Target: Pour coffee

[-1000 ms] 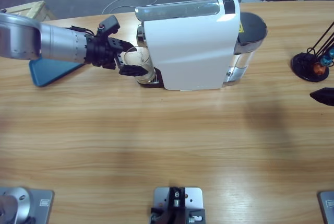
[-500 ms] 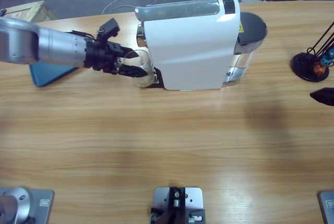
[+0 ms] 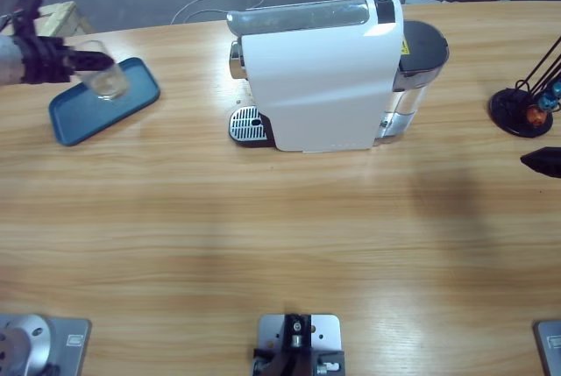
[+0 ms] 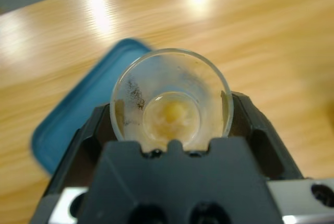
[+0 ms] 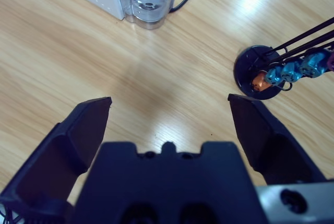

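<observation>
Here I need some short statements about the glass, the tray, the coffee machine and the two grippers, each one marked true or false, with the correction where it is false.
1. The left gripper holds the small clear glass tumbler. True.
2. The tumbler is over the flat blue tray. True.
3. The tumbler stands on the drip grate of the white coffee machine. False: the grate is bare.
4. The tumbler is full of coffee. False: only a thin amber layer lies at its bottom.
5. The right gripper grips a capsule. False: its jaws are open around nothing.

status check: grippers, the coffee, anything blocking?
Left gripper shut on glass tumbler, over blue tray. Coffee: thin layer. Right gripper open, idle. Nothing blocking.
</observation>
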`<state>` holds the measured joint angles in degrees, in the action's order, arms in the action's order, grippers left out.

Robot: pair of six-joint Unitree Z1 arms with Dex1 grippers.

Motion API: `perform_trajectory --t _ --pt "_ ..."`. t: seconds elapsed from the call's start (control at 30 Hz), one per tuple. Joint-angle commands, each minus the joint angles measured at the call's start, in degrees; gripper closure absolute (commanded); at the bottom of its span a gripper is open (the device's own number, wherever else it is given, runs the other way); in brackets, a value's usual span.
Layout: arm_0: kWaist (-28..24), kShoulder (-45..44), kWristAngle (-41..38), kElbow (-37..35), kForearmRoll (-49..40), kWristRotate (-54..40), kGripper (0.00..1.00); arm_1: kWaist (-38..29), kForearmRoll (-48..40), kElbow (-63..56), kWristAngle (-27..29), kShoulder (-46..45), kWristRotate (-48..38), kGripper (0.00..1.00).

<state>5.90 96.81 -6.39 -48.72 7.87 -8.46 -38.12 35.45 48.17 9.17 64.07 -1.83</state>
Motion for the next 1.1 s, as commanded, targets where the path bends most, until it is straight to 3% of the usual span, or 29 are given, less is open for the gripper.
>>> perform_trajectory --t 0.03,0.43,0.47,0.53,0.6,0.63,0.87,1.0,1.1 --pt "-4.1 8.3 4.0 -2.3 2.1 1.9 1.0 0.2 0.8 -0.4 0.5 1.8 0.1 0.0" --pt "-5.5 14.3 5.3 -3.3 3.5 2.0 0.996 0.2 0.9 -0.4 0.6 1.9 0.1 0.0" --pt "-5.7 14.5 5.3 -3.2 3.5 2.3 0.94 0.2 0.9 -0.4 0.6 1.8 0.1 0.0" --pt "-5.8 14.7 5.4 -2.6 3.5 2.7 0.657 0.2 0.9 -0.4 0.6 1.7 0.1 0.0" --pt "-5.8 14.4 7.0 -1.7 3.3 4.2 0.163 0.2 0.9 -0.4 0.6 1.6 0.1 0.0" --pt "-5.8 14.0 7.4 -1.0 3.2 5.1 0.04 0.2 0.9 -0.4 0.6 1.6 0.1 0.0" --pt "-6.0 1.6 9.4 5.7 2.2 8.9 0.013 0.2 0.8 -0.6 0.8 1.1 0.1 0.0" --pt "-5.0 -10.5 9.3 4.9 -7.9 9.9 0.013 0.2 0.8 -0.9 1.2 0.3 -0.1 0.0" --pt "0.7 -19.0 9.2 1.9 -20.2 10.7 0.006 0.2 0.7 -1.2 1.9 -1.2 -0.6 0.0"
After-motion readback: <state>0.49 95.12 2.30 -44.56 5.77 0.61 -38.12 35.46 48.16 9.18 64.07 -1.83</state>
